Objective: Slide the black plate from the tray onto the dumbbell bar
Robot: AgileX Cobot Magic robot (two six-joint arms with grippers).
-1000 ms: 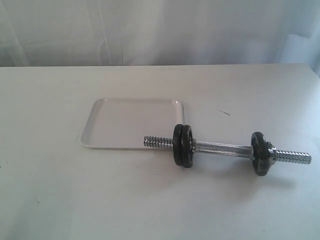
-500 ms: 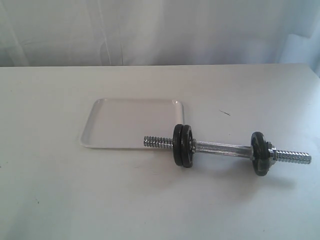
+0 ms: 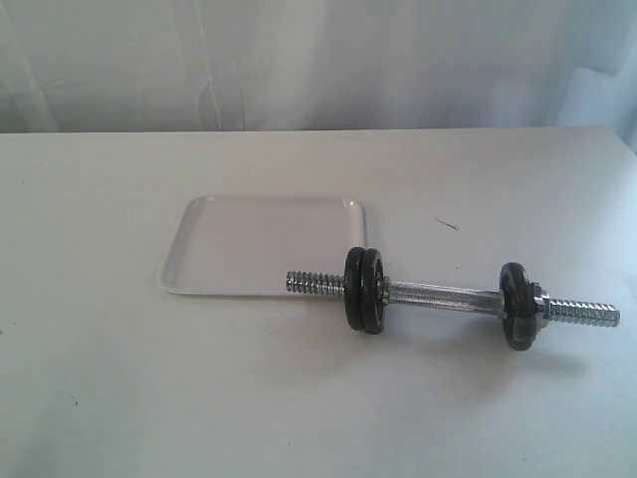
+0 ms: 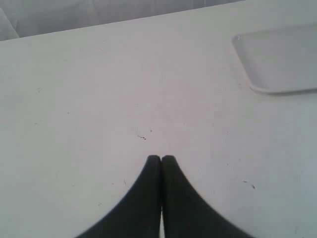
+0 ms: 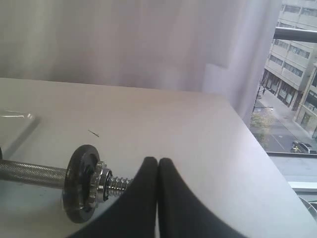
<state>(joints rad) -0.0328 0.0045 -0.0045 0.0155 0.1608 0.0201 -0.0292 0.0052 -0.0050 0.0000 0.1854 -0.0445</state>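
The dumbbell bar lies on the white table, its left threaded end over the near edge of the tray. Two black plates sit side by side on the bar's left part. A third black disc with a silver collar nut sits near the right end. The tray holds nothing. Neither gripper shows in the exterior view. My left gripper is shut over bare table, the tray's corner far from it. My right gripper is shut beside the bar's right threaded end, holding nothing.
A small dark scrap lies on the table behind the bar. The table's right edge runs close to the right gripper, with a window and street beyond. A pale curtain hangs behind the table.
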